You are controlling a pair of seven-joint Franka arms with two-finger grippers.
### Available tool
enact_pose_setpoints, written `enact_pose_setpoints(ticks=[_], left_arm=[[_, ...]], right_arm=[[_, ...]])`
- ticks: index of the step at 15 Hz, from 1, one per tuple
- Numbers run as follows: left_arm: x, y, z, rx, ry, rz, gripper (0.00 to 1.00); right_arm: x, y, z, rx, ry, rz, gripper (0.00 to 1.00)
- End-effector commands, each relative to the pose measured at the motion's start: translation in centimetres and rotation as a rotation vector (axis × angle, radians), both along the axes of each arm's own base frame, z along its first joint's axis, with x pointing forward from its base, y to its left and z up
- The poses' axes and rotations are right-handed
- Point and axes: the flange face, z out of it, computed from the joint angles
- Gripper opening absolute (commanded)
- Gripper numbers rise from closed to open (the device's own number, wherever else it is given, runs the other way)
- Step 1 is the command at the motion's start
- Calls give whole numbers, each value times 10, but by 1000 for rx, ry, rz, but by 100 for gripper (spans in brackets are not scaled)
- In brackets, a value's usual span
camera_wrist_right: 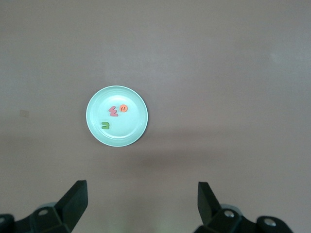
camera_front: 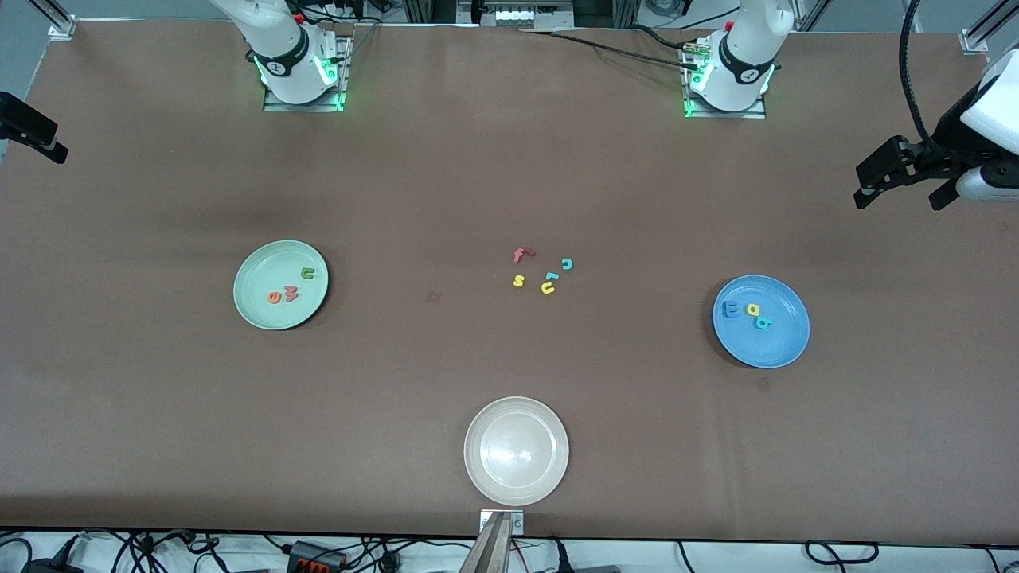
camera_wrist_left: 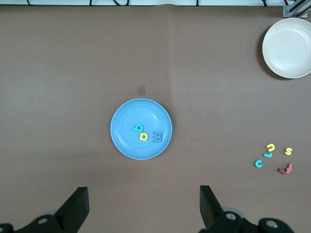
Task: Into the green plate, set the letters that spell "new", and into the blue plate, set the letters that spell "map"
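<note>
With both words apparently sorted, the olive n [camera_front: 307,274], orange e [camera_front: 274,298] and pinkish-red w [camera_front: 291,294] are lying in the green plate [camera_front: 259,278] toward the right arm's end of the table, while the blue m [camera_front: 729,309], yellow a [camera_front: 751,309] and teal p [camera_front: 764,322] are sitting in the blue plate [camera_front: 776,338] toward the left arm's end. The left gripper [camera_wrist_left: 141,208] is hanging high over the table near the blue plate, the right gripper [camera_wrist_right: 141,206] over the table near the green plate, both spread wide and holding nothing. Any further descent is risking a nudged rim or a light foam letter flicked back out. The spare letters [camera_front: 543,270], seemingly a red f, yellow s and u and teal pieces, are resting at mid-table, with the beige-white plate [camera_front: 516,485] nearest the front camera. The brown tabletop [camera_front: 159,414] is looking smooth, with cables trailing along its edges
</note>
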Motion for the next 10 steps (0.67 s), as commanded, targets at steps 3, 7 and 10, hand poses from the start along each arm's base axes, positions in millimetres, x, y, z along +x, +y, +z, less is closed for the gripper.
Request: enact_pose_setpoints(ticks=[3,7,10], left_arm=[[0,2,1,-5,6,2,100],[-1,6,2,20,6,0,100],[-1,6,0,25,10,-2,100]], right_arm=[[-8,-1,6,-10,2,17,100],[-4,3,4,0,-10,20,100],[7,5,-10,-4,-14,21,100]])
